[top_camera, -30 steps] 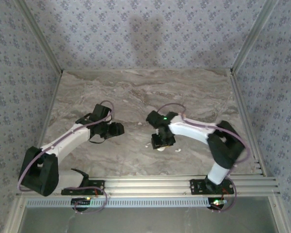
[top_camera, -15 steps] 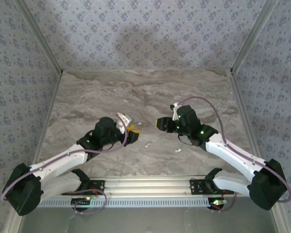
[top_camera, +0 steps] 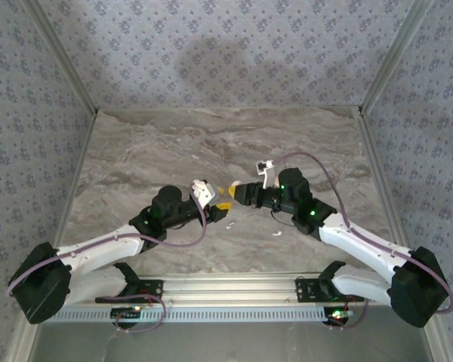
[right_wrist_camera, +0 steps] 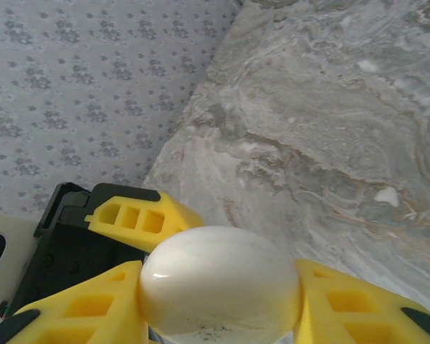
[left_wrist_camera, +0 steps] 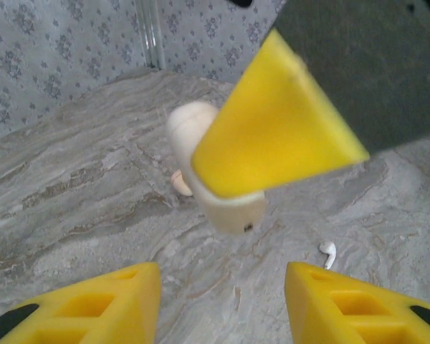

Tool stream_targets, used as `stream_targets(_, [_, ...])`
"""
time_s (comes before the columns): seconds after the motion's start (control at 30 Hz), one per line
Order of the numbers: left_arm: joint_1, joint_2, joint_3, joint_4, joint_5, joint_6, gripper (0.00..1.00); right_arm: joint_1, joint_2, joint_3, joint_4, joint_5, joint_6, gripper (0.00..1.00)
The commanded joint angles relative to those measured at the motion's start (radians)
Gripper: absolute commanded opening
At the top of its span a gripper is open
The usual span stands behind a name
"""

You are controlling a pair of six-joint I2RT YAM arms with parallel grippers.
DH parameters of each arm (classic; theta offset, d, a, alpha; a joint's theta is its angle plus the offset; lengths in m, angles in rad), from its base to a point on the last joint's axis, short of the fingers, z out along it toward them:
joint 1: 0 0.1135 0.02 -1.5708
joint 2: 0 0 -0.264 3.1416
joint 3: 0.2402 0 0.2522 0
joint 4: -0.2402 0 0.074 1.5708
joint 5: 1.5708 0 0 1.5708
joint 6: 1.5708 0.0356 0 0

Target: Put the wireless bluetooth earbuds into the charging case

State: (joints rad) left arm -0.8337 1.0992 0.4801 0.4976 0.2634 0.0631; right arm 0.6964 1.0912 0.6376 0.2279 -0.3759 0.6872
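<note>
The right hand [right_wrist_camera: 218, 319] grips 1 cream charging case [right_wrist_camera: 218, 276]. The left hand [left_wrist_camera: 222, 301] is part-open and empty. 2 white earbuds [top_camera: 278, 234] lie on the counter [top_camera: 174, 143].

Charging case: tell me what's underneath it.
Held up by the right gripper, the charging case has marble table below; a small peach object peeks out behind it, partly covered.

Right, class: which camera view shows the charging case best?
The right wrist view: the charging case fills the foreground, unobstructed, gripped by the right claw. In the left wrist view a yellow finger covers part of it. In the top external view it is too small to make out.
</note>
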Motion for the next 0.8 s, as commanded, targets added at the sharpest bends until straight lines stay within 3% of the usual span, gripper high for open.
stream_targets(0.0, [-0.011, 0.001, -0.007, 0.103, -0.004, 0.000, 0.50, 0.014, 0.015, -0.014, 0.069, -0.034, 0.026, 0.45])
stream_targets(0.5, [-0.012, 0.019, 0.006, 0.148, -0.023, -0.073, 0.48, 0.036, 0.035, -0.013, 0.124, -0.069, 0.057, 0.46])
stream_targets(0.77, [-0.012, 0.025, 0.003, 0.154, -0.024, -0.080, 0.34, 0.039, 0.045, -0.013, 0.131, -0.099, 0.066, 0.46])
